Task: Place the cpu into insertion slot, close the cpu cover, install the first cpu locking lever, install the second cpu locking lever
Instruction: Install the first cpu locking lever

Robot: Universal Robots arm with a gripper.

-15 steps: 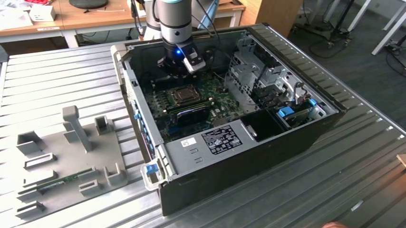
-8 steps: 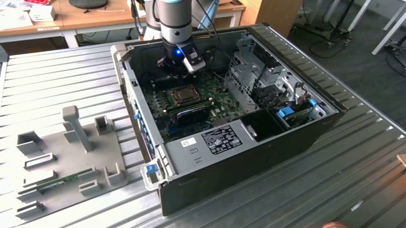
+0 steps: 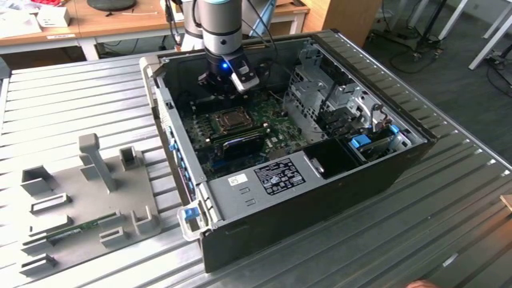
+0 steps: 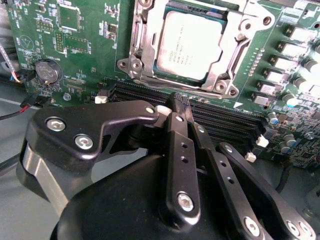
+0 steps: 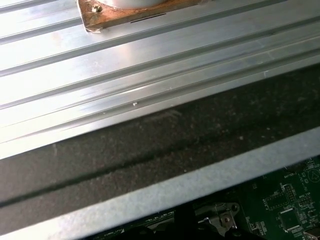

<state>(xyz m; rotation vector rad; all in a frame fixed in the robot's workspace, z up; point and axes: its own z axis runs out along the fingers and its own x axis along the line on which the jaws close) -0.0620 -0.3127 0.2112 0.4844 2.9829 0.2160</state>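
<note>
Black gripper point(image 4: 178, 103) links crowd the near part of the second wrist view. Its two fingers meet at their tips, closed right up, and I see nothing pinched between them. The tips hang over the long black memory slots point(image 4: 135, 92), just beside the slot point(image 4: 129, 66) on the side nearest the gripper. They are close to the slot's rim, though I cannot tell whether they touch anything.

One cpu point(image 4: 192, 45) lies flat and square inside the slot, grey top up, so I judge the placing step done. One cover point(image 4: 148, 37) lies down around the cpu, its window framing the chip, and that step looks done too. Two thin metal levers show. One lever point(image 4: 165, 84) runs along the slot's edge nearest the gripper. The second lever point(image 4: 239, 50) runs along an adjoining edge. Both lie low against the frame, but I cannot see whether either is hooked under its catch, so the locking steps may or may not be finished.

Farther from the slot, on the green board point(image 4: 80, 30), sits one round coin cell point(image 4: 46, 71).

From the exterior view, the arm reaches down into one open case point(image 3: 240, 198), with the gripper point(image 3: 228, 81) just beside the slot point(image 3: 232, 119). Well apart from the slot, outside the case, one grey fixture plate point(image 3: 80, 204) lies on the ribbed table point(image 3: 72, 108).
</note>
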